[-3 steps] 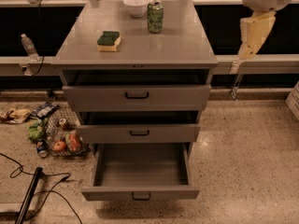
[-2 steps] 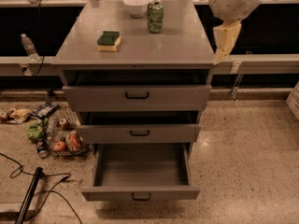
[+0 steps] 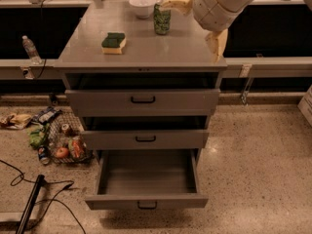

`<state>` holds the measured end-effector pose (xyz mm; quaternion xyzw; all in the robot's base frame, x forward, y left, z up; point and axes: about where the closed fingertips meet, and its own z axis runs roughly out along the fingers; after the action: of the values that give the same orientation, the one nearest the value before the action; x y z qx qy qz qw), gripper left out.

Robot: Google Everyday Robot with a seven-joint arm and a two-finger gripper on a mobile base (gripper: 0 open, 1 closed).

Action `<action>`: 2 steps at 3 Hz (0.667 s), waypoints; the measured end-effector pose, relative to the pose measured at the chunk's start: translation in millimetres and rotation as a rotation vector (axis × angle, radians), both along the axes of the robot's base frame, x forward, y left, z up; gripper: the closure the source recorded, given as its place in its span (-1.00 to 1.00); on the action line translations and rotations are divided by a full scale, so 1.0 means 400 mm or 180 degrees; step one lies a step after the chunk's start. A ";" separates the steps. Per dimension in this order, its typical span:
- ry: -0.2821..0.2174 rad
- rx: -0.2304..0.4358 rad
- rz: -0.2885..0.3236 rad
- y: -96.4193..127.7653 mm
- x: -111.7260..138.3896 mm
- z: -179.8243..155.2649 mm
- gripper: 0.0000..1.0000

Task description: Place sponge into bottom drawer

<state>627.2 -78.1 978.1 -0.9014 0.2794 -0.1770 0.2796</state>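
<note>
The two yellowish fingers (image 3: 179, 4) are spread wide with nothing between them: one reaches toward 9 o'clock and ends just beside the top of the green can (image 3: 162, 18), while the other hangs toward 6 o'clock over the right edge of the cabinet top (image 3: 146, 52). That puts my gripper (image 3: 189, 32) above the far right corner of the top, with the white arm (image 3: 219, 4) running off toward 1 o'clock out of view.

The sponge (image 3: 113, 42) lies flat on the cabinet top, green side up. It is at roughly 8 o'clock from the can and well apart from the gripper, which stands at about 3 o'clock from it. A white bowl (image 3: 142, 6) sits at 10 o'clock from the can, near the back edge.

Below, all three drawers are pulled out. The top drawer (image 3: 144, 101) is out a little and the middle drawer (image 3: 145, 139) a little more. The bottom drawer (image 3: 146, 201) is out farthest, at 6 o'clock from the sponge, and I see only its bare grey floor.

On the floor at 9 o'clock from the middle drawer sits a wire basket (image 3: 66, 143) of groceries.
</note>
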 end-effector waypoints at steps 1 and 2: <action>-0.0071 0.0034 0.0034 0.015 0.013 -0.003 -1.00; -0.0393 -0.0295 0.0229 0.069 0.093 0.011 -1.00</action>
<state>664.3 -50.5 982.6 -0.9102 0.2206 -0.2348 0.2604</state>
